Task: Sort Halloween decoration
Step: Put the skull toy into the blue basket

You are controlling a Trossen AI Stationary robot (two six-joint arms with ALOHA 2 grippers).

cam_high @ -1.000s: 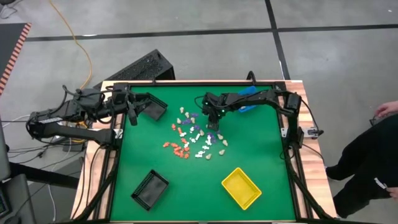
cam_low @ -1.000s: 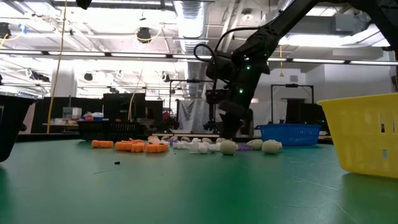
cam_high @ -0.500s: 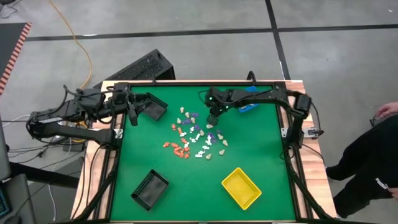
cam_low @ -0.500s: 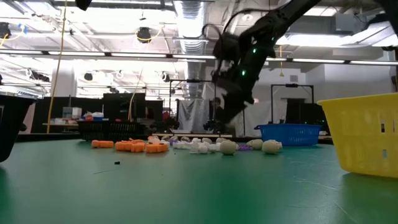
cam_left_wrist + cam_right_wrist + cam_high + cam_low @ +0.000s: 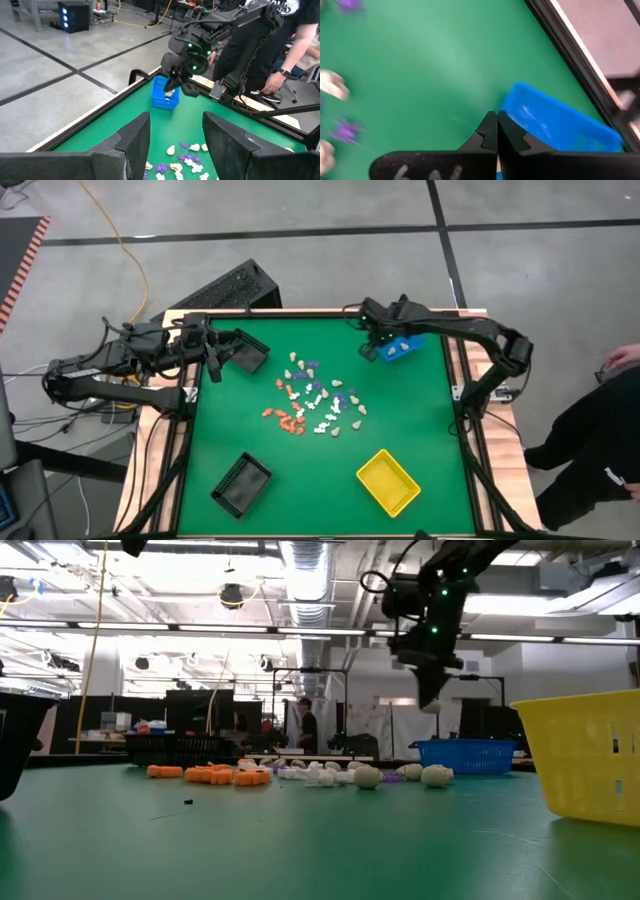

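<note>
Right gripper (image 5: 430, 700): clenched on a pale decoration (image 5: 430, 704), raised over the blue bin (image 5: 399, 348). Step: delivery; next, release above bin. Remaining decorations (image 5: 315, 400): heaped mid-surface, well apart from bin. Left gripper (image 5: 172, 142): spread, waiting opposite.

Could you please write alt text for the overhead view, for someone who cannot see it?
The right claw is at the blue bin near the green table's far edge, while small Halloween decorations lie scattered mid-table. The left claw waits by a black bin.

high: overhead | low: table-level | wrists: forward (right seemingly close) | shared: blue bin (image 5: 399, 346)
</note>
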